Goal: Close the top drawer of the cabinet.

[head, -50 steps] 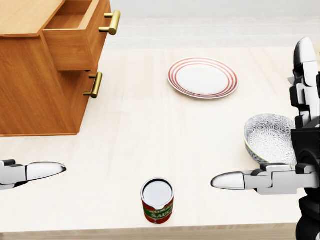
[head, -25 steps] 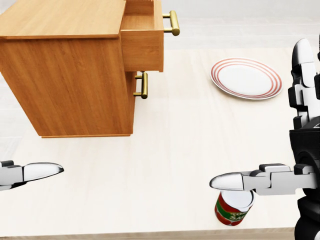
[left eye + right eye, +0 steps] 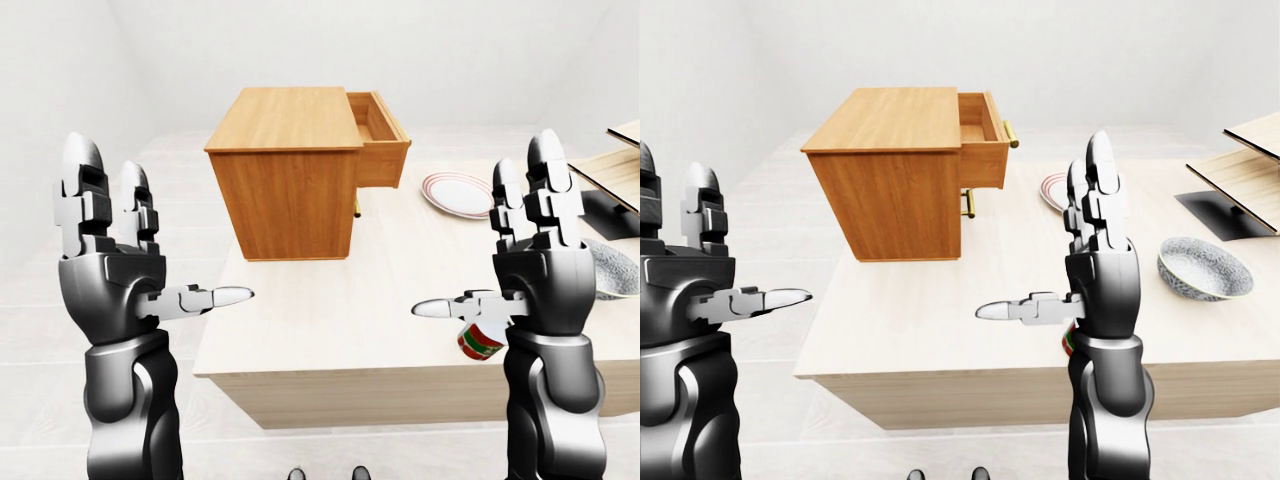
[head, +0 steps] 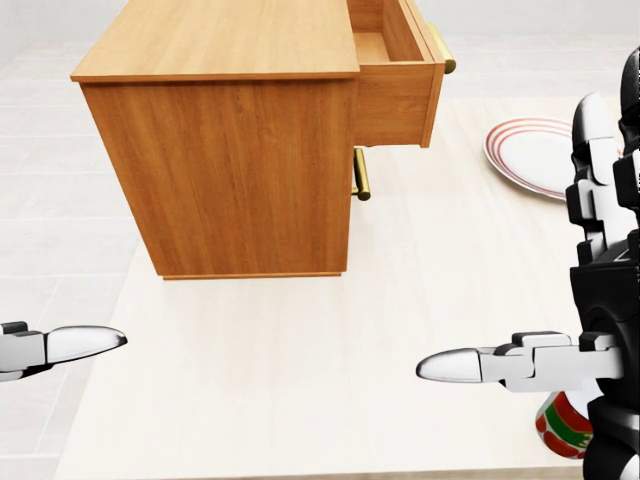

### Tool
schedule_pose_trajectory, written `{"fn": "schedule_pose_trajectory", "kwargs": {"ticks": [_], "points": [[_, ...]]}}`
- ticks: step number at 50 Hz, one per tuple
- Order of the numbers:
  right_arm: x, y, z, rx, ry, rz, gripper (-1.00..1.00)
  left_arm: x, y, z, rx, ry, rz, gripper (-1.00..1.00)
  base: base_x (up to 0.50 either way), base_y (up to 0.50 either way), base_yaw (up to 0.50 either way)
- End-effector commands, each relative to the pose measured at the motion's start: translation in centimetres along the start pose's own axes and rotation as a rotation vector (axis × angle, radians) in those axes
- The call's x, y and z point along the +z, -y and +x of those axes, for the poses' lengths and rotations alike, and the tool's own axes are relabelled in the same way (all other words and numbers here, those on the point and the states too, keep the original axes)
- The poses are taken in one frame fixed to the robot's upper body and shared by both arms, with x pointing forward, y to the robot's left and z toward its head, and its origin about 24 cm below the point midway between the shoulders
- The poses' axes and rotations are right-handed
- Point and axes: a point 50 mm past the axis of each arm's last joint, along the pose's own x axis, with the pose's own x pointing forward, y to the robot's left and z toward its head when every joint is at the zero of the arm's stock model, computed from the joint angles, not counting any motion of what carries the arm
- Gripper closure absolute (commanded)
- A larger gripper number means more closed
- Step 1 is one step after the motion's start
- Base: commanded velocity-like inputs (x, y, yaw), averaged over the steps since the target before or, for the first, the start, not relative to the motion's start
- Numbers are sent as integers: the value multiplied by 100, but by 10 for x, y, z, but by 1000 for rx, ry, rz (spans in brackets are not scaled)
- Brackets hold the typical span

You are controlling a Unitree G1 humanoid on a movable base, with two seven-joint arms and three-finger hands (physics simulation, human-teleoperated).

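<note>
A wooden cabinet point(image 4: 240, 160) stands on the pale table point(image 4: 300, 370), in the upper middle of the head view. Its top drawer point(image 4: 395, 85) is pulled out to the right, with a brass handle point(image 4: 441, 50) on its face. A second brass handle point(image 4: 361, 175) marks the shut lower drawer. My left hand point(image 3: 135, 260) is raised at the left, fingers spread, holding nothing. My right hand point(image 3: 530, 265) is raised at the right, also open and empty. Both hands hang well below the cabinet in the head view and touch nothing.
A red-rimmed plate point(image 4: 525, 155) lies right of the drawer. A red sauce can point(image 3: 482, 340) stands by my right hand near the table's near edge. A patterned bowl point(image 3: 1205, 268) and a wooden rack point(image 3: 1240, 165) sit further right. Floor lies left of the table.
The whole picture has shifted: the camera moved left, so cabinet, plate and can slid right in the head view. The bowl left that view. Both hands kept their pose.
</note>
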Motion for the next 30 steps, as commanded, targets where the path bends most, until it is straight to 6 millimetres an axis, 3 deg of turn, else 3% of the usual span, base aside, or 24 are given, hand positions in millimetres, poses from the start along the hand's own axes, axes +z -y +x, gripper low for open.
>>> {"fn": "schedule_pose_trajectory", "kwargs": {"ticks": [1,11,23,30], "points": [[-4,1,0,-10,-18,2,-100,-1,1,0,-2,-3,-3,-100,0,0,0],[1,1,-1,-1,7,45,-100,-1,1,0,-2,-2,-3,-100,0,0,0],[-1,2,-2,-13,-4,43,-100,-1,1,-1,-7,-7,0,-100,31,-3,0],[-5,0,-4,2,-27,32,-100,-1,1,-1,-8,-8,0,-100,23,-32,0]]}}
